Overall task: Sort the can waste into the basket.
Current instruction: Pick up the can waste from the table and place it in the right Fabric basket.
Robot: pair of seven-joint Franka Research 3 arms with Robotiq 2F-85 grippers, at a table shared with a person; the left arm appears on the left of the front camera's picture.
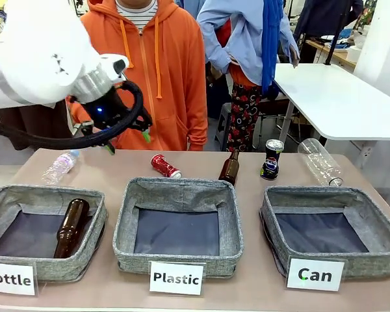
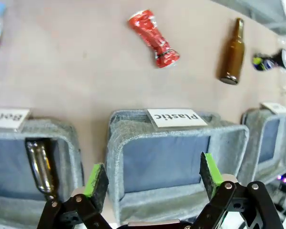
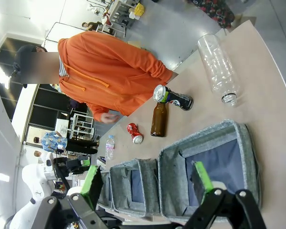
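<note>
Three grey baskets sat in a row along the near edge of the table (image 1: 117, 170), labelled Bottle, Plastic and Can. The Can basket (image 1: 377, 263) took the near right corner, with nothing visible on its dark lining. Both cans were out on the table toward its far edge. The crushed red can (image 1: 164, 166) lay on its side about mid-table, just behind the Plastic basket (image 1: 179, 188). The dark can (image 1: 271, 159) stood upright farther right, behind the far left corner of the Can basket, between a brown bottle (image 1: 229, 168) and a clear plastic bottle (image 1: 320, 161) lying on its side.

The left gripper (image 1: 128, 142) hung above the far left part of the table, its fingers spread wide and empty; in its wrist view the green pads (image 2: 93, 179) framed the Plastic basket. The right gripper (image 3: 146, 177) was also released, with nothing between its fingers, and looked out across the table and the room. Another brown bottle (image 1: 71, 227) lay inside the Bottle basket (image 1: 45, 192). A person in an orange hoodie (image 1: 156, 65) stood at the far edge.
</note>
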